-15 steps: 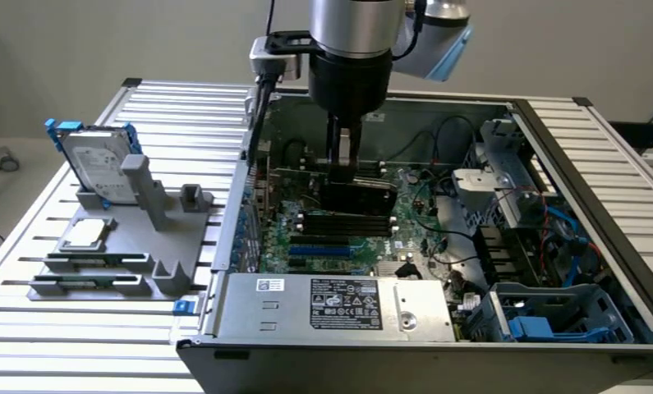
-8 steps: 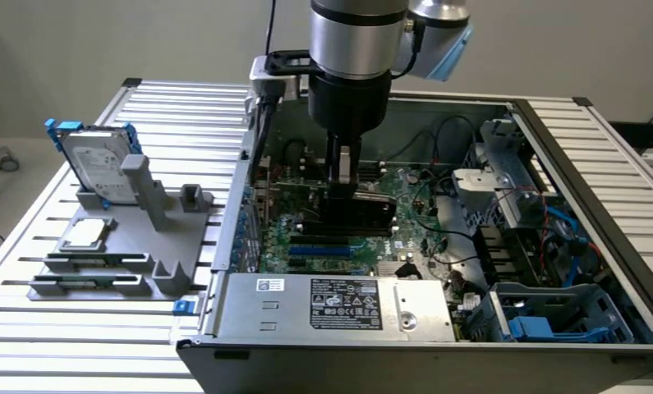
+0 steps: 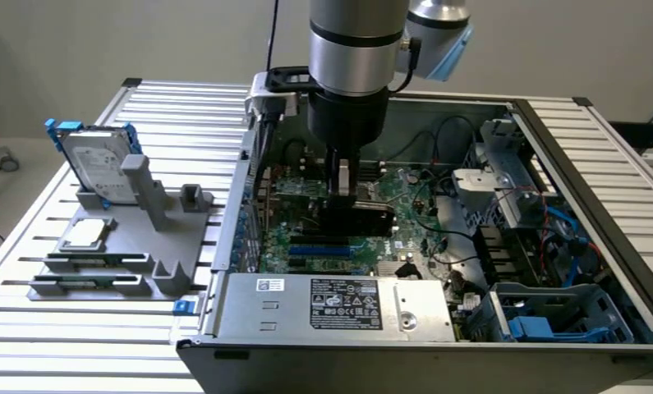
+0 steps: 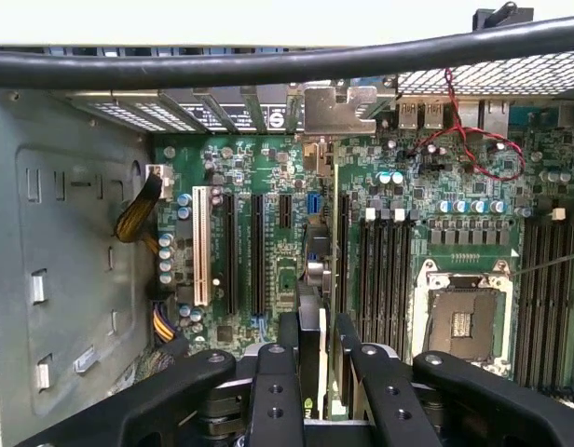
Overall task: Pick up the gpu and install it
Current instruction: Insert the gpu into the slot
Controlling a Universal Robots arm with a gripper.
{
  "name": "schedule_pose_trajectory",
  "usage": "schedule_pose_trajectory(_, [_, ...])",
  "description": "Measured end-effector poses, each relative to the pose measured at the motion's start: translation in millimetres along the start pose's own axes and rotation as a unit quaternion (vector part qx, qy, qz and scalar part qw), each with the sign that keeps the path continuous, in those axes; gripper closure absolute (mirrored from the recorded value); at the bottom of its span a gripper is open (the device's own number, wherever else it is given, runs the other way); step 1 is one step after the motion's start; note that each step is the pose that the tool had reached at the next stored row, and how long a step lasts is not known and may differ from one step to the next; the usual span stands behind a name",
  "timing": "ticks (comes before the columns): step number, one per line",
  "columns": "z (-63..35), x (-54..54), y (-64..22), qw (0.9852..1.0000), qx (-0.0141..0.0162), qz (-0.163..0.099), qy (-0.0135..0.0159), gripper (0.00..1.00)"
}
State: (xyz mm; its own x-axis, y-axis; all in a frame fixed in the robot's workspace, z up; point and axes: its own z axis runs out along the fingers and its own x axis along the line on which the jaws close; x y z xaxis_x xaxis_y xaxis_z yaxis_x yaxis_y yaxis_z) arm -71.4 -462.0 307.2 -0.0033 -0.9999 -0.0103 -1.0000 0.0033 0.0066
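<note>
My gripper (image 3: 346,195) reaches down into the open computer case (image 3: 589,197) and is shut on the gpu (image 3: 361,222). In the exterior view the card is a black slab standing on edge just over the green motherboard (image 3: 414,213). In the wrist view the gpu (image 4: 311,307) is edge-on between the two black fingers (image 4: 289,340). It runs along the board beside the black expansion slots (image 4: 257,251), and its silver end bracket (image 4: 338,107) sits at the case's rear slot openings. Whether the card's lower edge is seated in a slot is hidden.
A grey fixture (image 3: 140,271) at the exterior view's left holds a silver hard drive (image 3: 96,164) in a blue frame and a small square processor chip (image 3: 85,234). The power supply (image 3: 337,304) fills the case's near side. In the wrist view: CPU socket (image 4: 464,321), white slot (image 4: 200,247), black cable (image 4: 268,63).
</note>
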Motion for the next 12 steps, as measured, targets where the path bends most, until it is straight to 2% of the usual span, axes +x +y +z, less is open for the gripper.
schedule_pose_trajectory(6, [10.4, 0.1, 2.2, 1.0000, 0.0005, 0.000, 0.0000, 0.74])
schedule_pose_trajectory(10, [10.5, 0.1, 2.2, 1.0000, 0.0005, 0.000, 0.0000, 0.74])
schedule_pose_trajectory(11, [10.7, 0.1, 2.3, 1.0000, 0.0008, 0.000, 0.0000, 0.74])
schedule_pose_trajectory(12, [12.1, 0.1, 2.7, 1.0000, 0.0029, 0.000, -0.0001, 0.74])
